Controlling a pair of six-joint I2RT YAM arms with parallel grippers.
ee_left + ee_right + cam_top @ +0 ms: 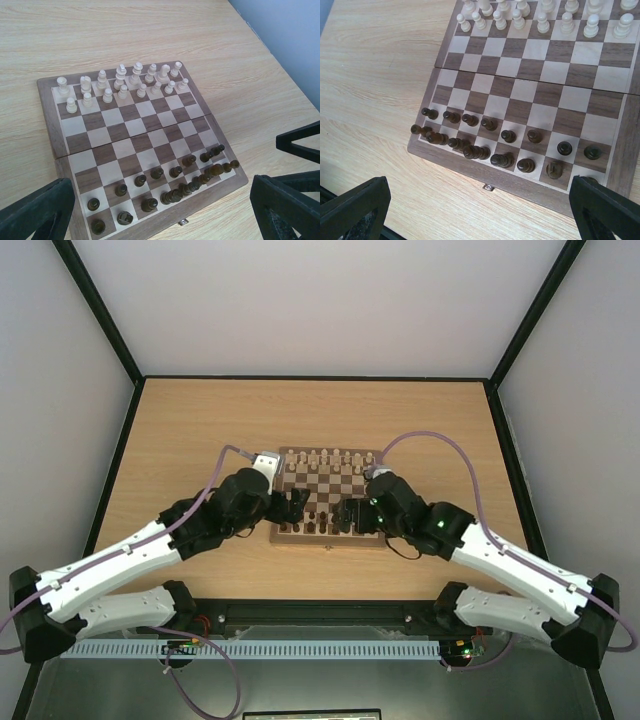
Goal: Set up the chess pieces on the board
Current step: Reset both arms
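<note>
The wooden chessboard [326, 490] lies mid-table, also in the left wrist view [125, 132] and the right wrist view [540, 92]. Dark brown chess pieces [318, 525] stand in its two near rows, pawns in front [173, 171] and taller pieces crowded along the back row [482, 151]. My left gripper [295, 508] hovers over the board's near left corner, open and empty [162, 205]. My right gripper [352, 515] hovers over the near right part, open and empty [480, 205].
Pale cream pieces [325, 458] fill the far two rows [122, 82] [543, 20]. A small metal clasp [489, 187] sits on the board's near edge. Light wooden table [180, 440] surrounds the board, bounded by black frame rails [120, 455].
</note>
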